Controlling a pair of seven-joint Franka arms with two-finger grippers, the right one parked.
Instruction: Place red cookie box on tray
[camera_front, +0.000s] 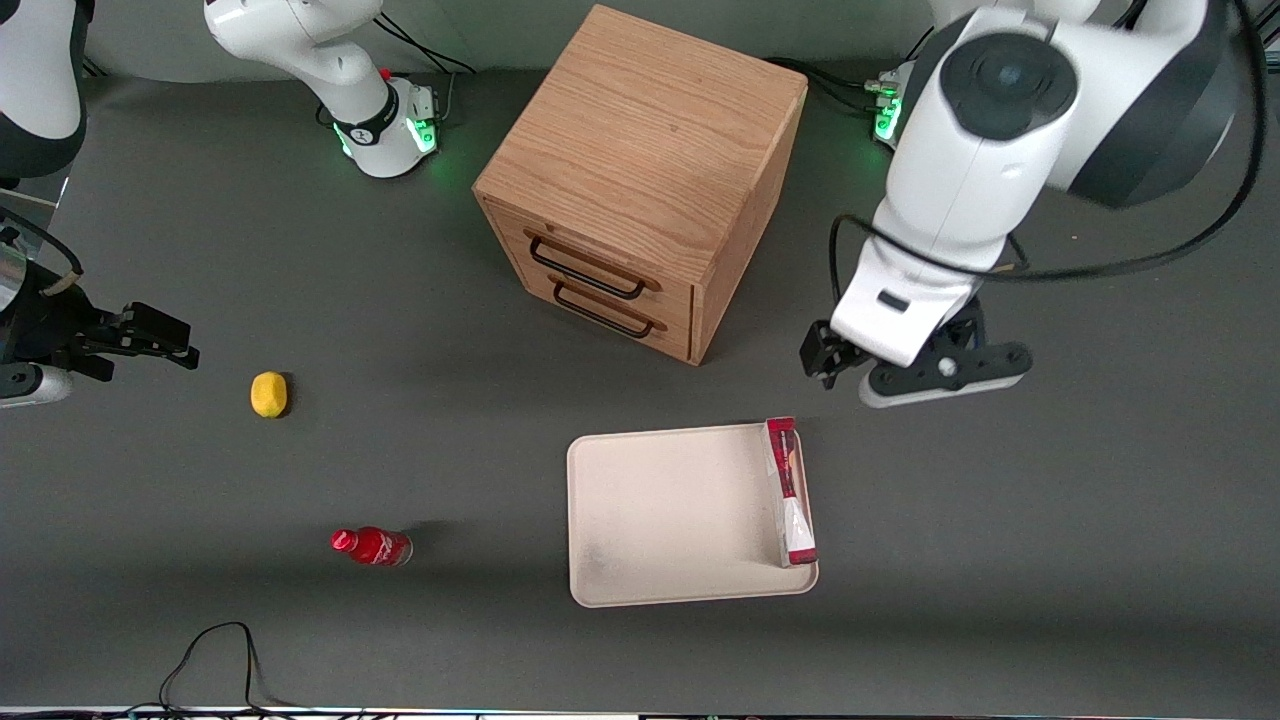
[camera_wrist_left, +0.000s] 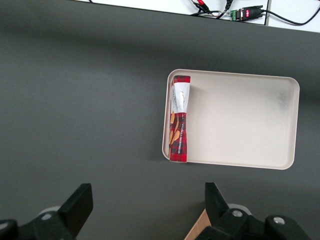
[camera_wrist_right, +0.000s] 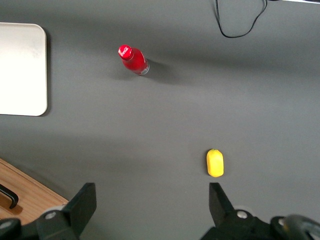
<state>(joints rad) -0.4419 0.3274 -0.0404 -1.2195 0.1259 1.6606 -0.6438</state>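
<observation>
The red cookie box (camera_front: 790, 490) (camera_wrist_left: 179, 120) lies on the cream tray (camera_front: 670, 510) (camera_wrist_left: 240, 120), along the rim toward the working arm's end, one end resting over the rim farther from the front camera. My left gripper (camera_front: 900, 375) (camera_wrist_left: 147, 200) hangs above the bare table, farther from the front camera than the tray and apart from the box. Its fingers (camera_wrist_left: 80, 202) stand wide open with nothing between them.
A wooden two-drawer cabinet (camera_front: 640, 180) stands farther from the front camera than the tray, beside my gripper. A small red bottle (camera_front: 372, 546) and a yellow object (camera_front: 268, 393) lie toward the parked arm's end. A black cable (camera_front: 215, 650) loops near the table's front edge.
</observation>
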